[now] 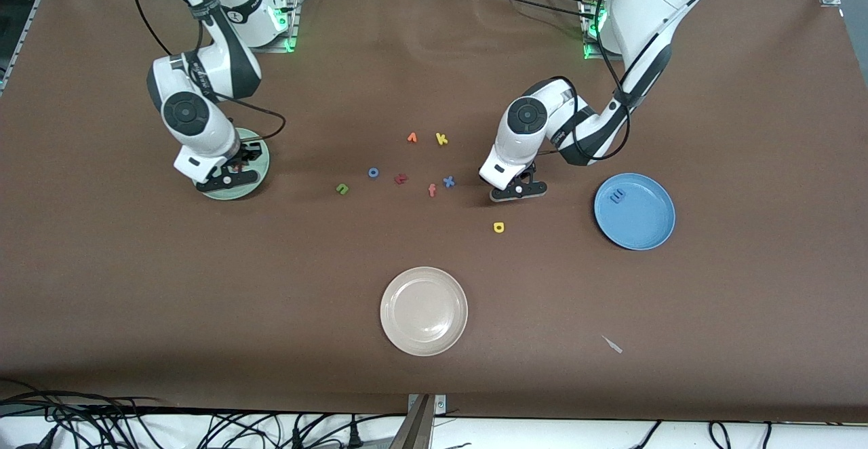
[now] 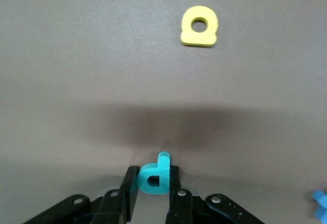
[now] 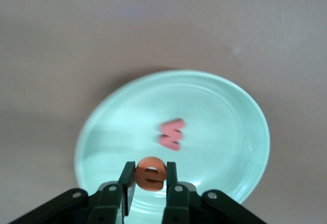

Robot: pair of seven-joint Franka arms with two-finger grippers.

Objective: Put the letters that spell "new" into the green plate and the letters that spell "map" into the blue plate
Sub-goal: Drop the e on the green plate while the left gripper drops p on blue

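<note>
We see the left gripper (image 2: pixel 153 196) low at the table, right of centre in the front view, its fingers (image 2: pixel 129 193) pinching the teal p (image 2: pixel 155 175). The yellow a (image 1: pixel 499 227) lies just below it in that view, nearer the front camera. The blue plate (image 1: pixel 652 235) sits at centre right of the frame with the periwinkle m (image 1: pixel 617 197) inside, near its upper rim.

At centre left of the frame, the right gripper (image 3: pixel 150 191) hangs over the green plate (image 3: pixel 225 106), fingers (image 3: pixel 126 183) clamped on the orange e (image 3: pixel 150 173). The salmon-red w (image 3: pixel 172 134) lies in the plate's middle.

In the frame's centre the green n (image 1: pixel 342 189) rests on the brown table (image 1: pixel 746 313), beside a blue o (image 1: pixel 373 173), a red letter (image 1: pixel 401 178), a salmon f (image 1: pixel 432 190), a blue x (image 1: pixel 448 181), an orange v (image 1: pixel 411 138) and a yellow k (image 1: pixel 441 139). A cream-white plate (image 1: pixel 424 310) sits at lower centre.
</note>
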